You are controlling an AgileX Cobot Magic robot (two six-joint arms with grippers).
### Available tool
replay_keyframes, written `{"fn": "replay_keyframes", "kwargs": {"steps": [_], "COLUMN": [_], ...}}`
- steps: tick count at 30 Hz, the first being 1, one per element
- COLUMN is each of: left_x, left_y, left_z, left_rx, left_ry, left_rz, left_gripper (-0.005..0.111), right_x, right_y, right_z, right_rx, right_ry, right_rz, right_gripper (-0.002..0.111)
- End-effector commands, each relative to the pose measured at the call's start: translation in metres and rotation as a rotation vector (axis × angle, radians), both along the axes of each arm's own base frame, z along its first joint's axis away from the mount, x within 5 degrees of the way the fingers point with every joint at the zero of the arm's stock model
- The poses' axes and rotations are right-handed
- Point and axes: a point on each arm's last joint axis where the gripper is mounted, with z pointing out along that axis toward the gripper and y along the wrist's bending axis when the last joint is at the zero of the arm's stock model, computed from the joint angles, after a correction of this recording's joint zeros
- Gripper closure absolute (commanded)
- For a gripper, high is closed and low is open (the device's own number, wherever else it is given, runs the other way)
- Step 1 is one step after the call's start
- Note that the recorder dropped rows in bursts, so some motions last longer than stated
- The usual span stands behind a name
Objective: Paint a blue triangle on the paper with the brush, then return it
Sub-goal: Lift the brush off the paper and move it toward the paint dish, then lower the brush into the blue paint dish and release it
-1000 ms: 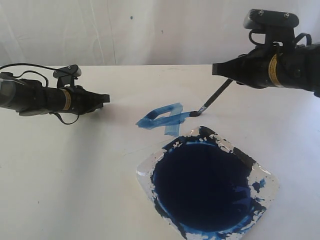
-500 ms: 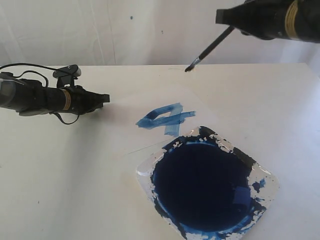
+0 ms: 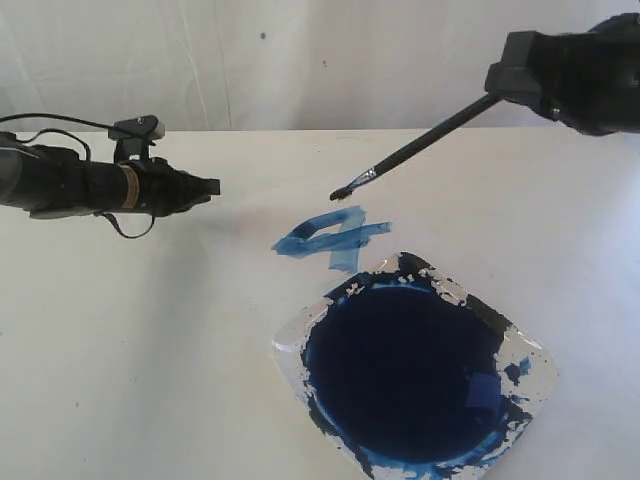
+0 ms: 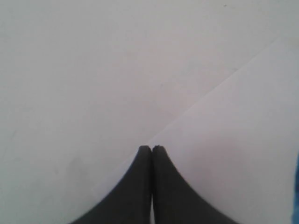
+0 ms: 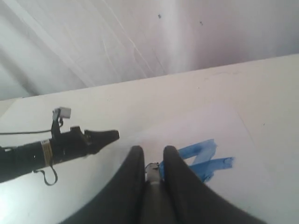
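The blue triangle is a streaky outline on the paper, just behind the paint dish. My right gripper is high at the right, shut on the handle of the brush. The brush slants down to the left, and its bristles hang in the air over the triangle's far corner. In the right wrist view the silver ferrule of the brush shows between the fingers of the right gripper, with the triangle beyond. My left gripper is shut and empty, left of the paper; the left gripper points at the paper.
A square dish holding a large dark-blue pool of paint sits at the front right, its rim flecked with paint. A white cloth wall stands behind the table. The left arm lies low along the table's left side.
The right gripper lifted the brush off the paper at the triangle's right end, rose high, then tilted it flatter. The bristles now hover above the triangle's far corner. The left arm rose slightly.
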Motion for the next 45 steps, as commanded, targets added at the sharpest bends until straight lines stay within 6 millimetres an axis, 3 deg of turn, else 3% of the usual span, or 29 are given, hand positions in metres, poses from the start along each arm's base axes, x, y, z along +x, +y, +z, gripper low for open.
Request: {"fn": "replay_keyframes", "kwargs": {"steps": [1,4,12,26,35,45], "left_x": [-0.003,-0.01,-0.043,-0.12,-0.177,-0.217], "left_y": [0.01,0.02,0.033,0.043,0.049,0.051], "left_z": [0.046,0.065,0.089,0.148,0.158,0.139], "left_rx": [0.021,-0.013,-0.013,-0.032,-0.032,0.087], "left_ry": [-0.102,-0.107,-0.116,-0.211,-0.242,-0.234], "left_rz": [-0.039,-0.014,0.013,0.025,0.019,-0.098], "left_gripper": [0.107,0.107,0.107,0.107,0.107,0.107], "right_x": [-0.012,-0.015,-0.019,-0.032,-0.04,-0.04], "right_y": [-0.013,-0.024,-0.044,-0.051,-0.054,-0.055], "right_z": [-0.006,-0.008,-0.02,-0.057,-0.082,-0.085], "right_rx": [0.043,0.066,0.105,0.117,0.076,0.071], "right_ry": [0.058,0.081,0.141,0.259,0.303,0.308], "right_rz": [0.063,0.078,0.073,0.037,-0.005,-0.014], "right_gripper": [0.108,0.108,0.108,0.108,0.108,0.108]}}
